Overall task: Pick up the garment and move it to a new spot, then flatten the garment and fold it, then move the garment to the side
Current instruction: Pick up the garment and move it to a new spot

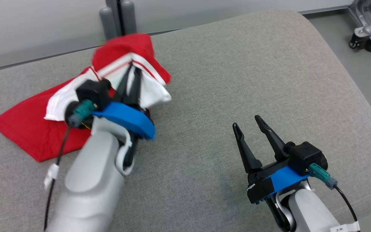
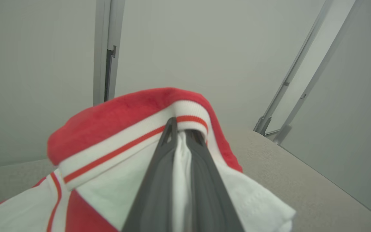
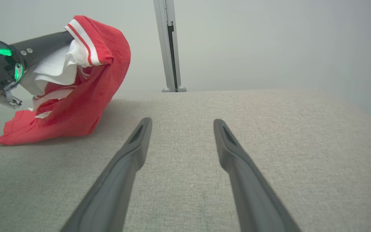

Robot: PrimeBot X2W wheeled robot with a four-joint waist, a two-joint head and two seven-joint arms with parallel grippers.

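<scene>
The garment (image 1: 27, 125) is red with white panels and red-and-white striped trim, lying at the left of a grey cushion. My left gripper (image 1: 133, 69) is shut on its white cloth near the striped trim and holds that part raised, while the red lower part rests on the cushion. In the left wrist view the two fingers (image 2: 159, 180) pinch white fabric, and the garment (image 2: 114, 119) drapes over their tips. From the right wrist, the garment (image 3: 89, 87) hangs from the left gripper at the upper left. My right gripper (image 1: 247, 121) stands open over bare cushion at the lower right, apart from the garment.
The grey fabric cushion (image 1: 237, 80) spans the scene, its rounded edge curving down at the right. A grey post (image 1: 121, 16) stands behind it against a pale wall. A wheeled metal frame (image 1: 369, 32) sits on the floor at the far right.
</scene>
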